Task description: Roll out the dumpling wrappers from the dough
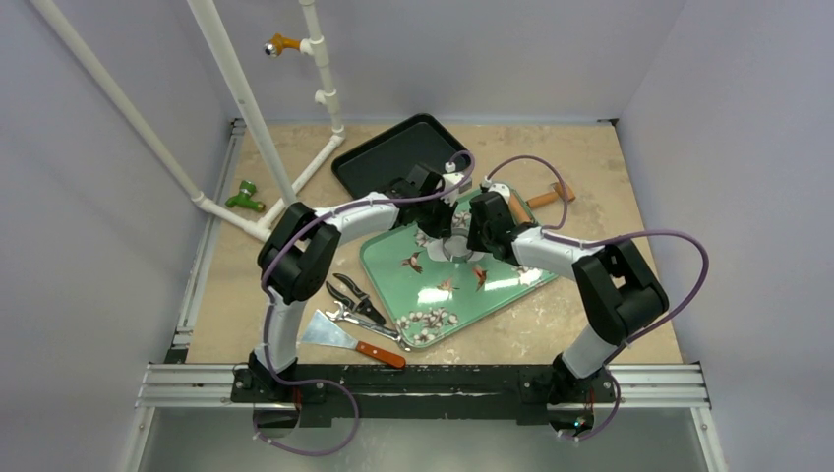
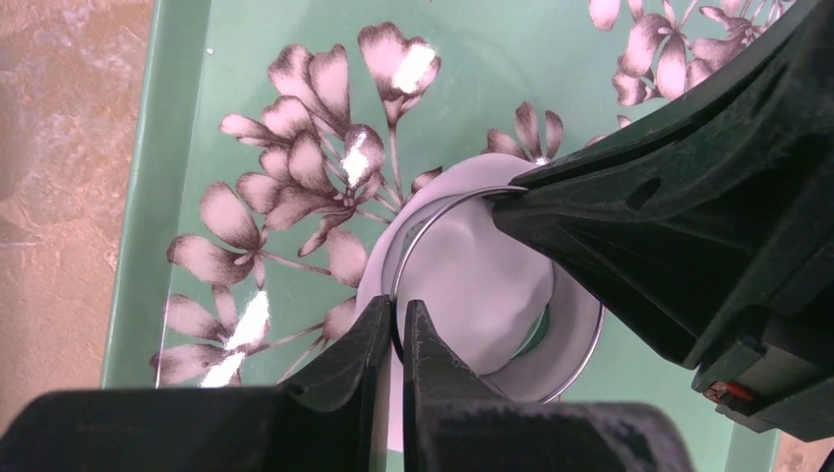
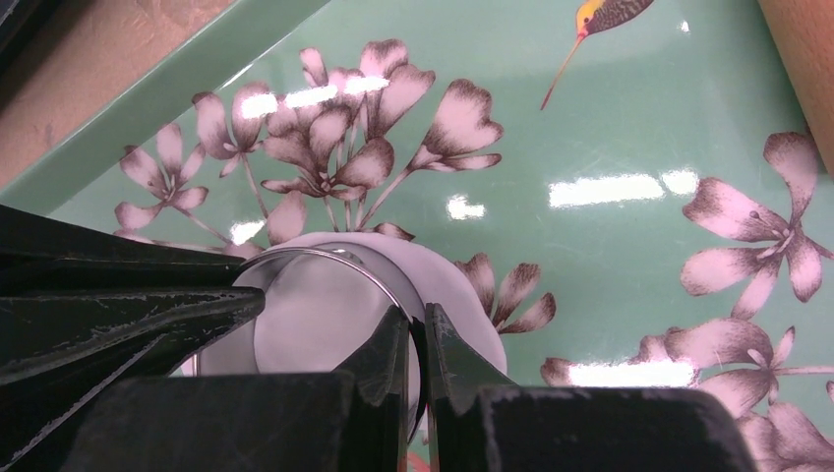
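Tray [image 2: 472, 59] finished in green gloss, dumpling wrapper [image 2: 482, 285] of smooth matt dough, ring [image 3: 334, 254] of polished metal, tabletop [image 2: 59, 197] rough, mottled.

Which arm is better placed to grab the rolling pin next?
Right, probably: the rolling pin lies just beyond the right hand; the left hand is across the metal ring from it. Both pinch the ring's rim.

Pale grey walls [image 1: 89, 246] are closing in a beige mottled tabletop [image 1: 610, 177] on three sides. White pipes [image 1: 239, 88] are rising at the rear left; a metal rail [image 1: 187, 385] is running along the near edge.
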